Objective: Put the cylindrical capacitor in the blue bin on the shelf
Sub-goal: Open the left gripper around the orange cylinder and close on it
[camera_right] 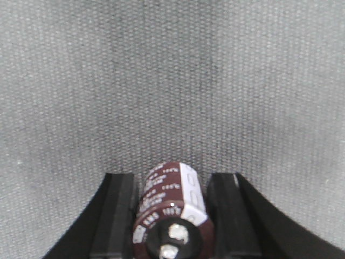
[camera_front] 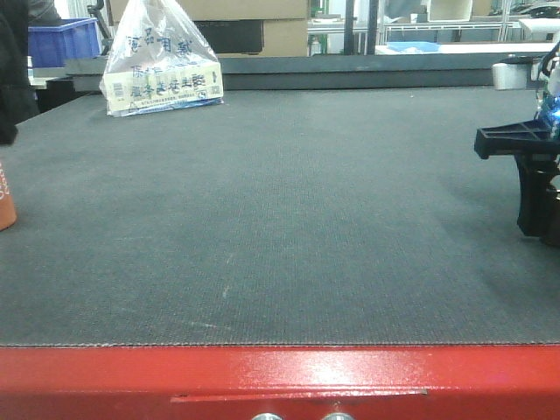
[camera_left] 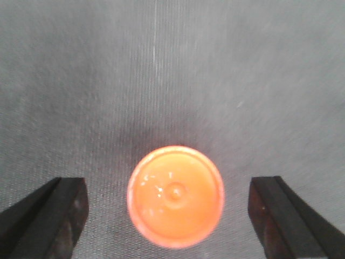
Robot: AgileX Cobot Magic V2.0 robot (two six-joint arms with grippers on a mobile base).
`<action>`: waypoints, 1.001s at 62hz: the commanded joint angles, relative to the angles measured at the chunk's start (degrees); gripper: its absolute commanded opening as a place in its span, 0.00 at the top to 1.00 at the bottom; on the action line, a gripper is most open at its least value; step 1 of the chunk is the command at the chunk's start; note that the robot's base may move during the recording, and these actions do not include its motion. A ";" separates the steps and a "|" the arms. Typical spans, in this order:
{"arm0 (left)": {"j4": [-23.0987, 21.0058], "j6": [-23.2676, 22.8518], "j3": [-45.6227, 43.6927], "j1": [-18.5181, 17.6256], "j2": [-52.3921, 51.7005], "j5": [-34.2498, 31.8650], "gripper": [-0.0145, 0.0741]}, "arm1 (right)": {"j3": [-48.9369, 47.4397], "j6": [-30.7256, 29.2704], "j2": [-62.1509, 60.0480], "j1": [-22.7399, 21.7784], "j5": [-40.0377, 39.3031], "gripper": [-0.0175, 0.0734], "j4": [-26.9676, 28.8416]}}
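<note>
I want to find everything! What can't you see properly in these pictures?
Orange container: front view's left edge cuts it off; left wrist view shows only its top.
Right gripper: front view's right edge cuts it off, so the cylindrical capacitor can't be made out there.
Its lettering: right wrist view, too small to read.

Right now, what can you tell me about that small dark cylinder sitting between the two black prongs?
The cylindrical capacitor is a squat dark-brown cylinder in a glossy sleeve with a white stripe and small white lettering. Two silvery terminals show on its near end. It lies lengthwise between the black fingers of the right tool, which hug both sides, over the grey mat.
</note>
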 commanded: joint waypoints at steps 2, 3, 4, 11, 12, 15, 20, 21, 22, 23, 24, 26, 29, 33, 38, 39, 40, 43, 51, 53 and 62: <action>1.91 -0.06 -1.00 -1.28 1.87 0.61 0.27 | -0.21 -0.19 -0.17 0.05 -1.25 0.99 -0.84; 1.91 -0.06 -1.00 -1.28 2.11 0.61 0.27 | -0.21 -0.19 -0.17 0.05 -1.25 0.99 -0.84; 1.91 -0.31 -1.00 -1.28 2.55 0.75 0.28 | -0.21 -0.19 -0.17 0.05 -1.25 0.99 -0.84; 1.79 -0.50 -1.00 -1.28 4.64 1.27 0.28 | -0.21 -0.19 -0.17 0.05 -1.25 0.99 -0.84; 1.79 -0.50 -1.00 -1.28 5.04 1.27 0.28 | -0.21 -0.19 -0.17 0.05 -1.25 0.99 -0.84; 1.79 -0.50 -1.00 -1.28 5.92 1.27 0.28 | -0.21 -0.19 -0.17 0.05 -1.25 0.99 -0.84; 1.79 -1.42 -1.00 -1.28 6.58 1.03 0.28 | -0.21 -0.19 -0.17 0.05 -1.25 0.99 -0.84; 1.79 -2.00 -1.00 -1.28 6.58 0.90 0.28 | -0.21 -0.19 -0.17 0.05 -1.25 0.99 -0.84; 1.79 -2.14 -1.00 -1.28 6.58 0.67 0.29 | -0.21 -0.19 -0.17 0.05 -1.25 0.99 -0.84; 1.79 -2.14 -1.00 -1.28 6.58 0.61 0.29 | -0.21 -0.19 -0.17 0.05 -1.15 0.99 -0.84; 1.79 -2.14 -1.00 -1.28 6.58 0.24 0.30 | -0.21 -0.19 -0.17 0.05 -1.15 0.99 -0.84; 1.79 -2.14 -1.00 -1.28 6.58 -0.19 0.32 | -0.21 -0.19 -0.17 0.05 -1.04 0.99 -0.84; 1.79 -2.14 -1.00 -1.28 6.58 -1.12 0.36 | -0.21 -0.19 -0.17 0.05 -1.04 0.99 -0.84; 1.67 -2.14 -1.00 -1.28 6.58 -1.68 0.44 | -0.21 -0.19 -0.17 0.05 -1.04 0.99 -0.84; 1.57 -2.14 -1.00 -1.28 6.58 -1.52 0.53 | -0.21 -0.19 -0.17 0.05 -1.04 0.99 -0.84; 1.57 -2.14 -1.00 -1.28 6.58 -1.38 0.54 | -0.21 -0.19 -0.17 0.05 -1.04 0.99 -0.84; 1.57 -2.14 -1.00 -1.28 6.58 -1.27 0.57 | -0.21 -0.19 -0.17 0.05 -1.04 0.99 -0.84; 1.57 -2.14 -1.00 -1.28 6.58 -1.05 0.64 | -0.21 -0.19 -0.17 0.05 -1.04 0.99 -0.84; 1.57 -2.14 -1.00 -1.28 6.58 -0.93 0.86 | -0.21 -0.19 -0.17 0.05 -1.04 0.99 -0.84; 1.57 -2.14 -1.00 -1.28 6.58 -0.74 0.92 | -0.21 -0.19 -0.17 0.05 -1.04 0.99 -0.84; 1.04 -2.14 -1.00 -1.28 5.14 -0.27 0.96 | -0.21 -0.19 -0.17 0.05 -0.87 0.99 -0.84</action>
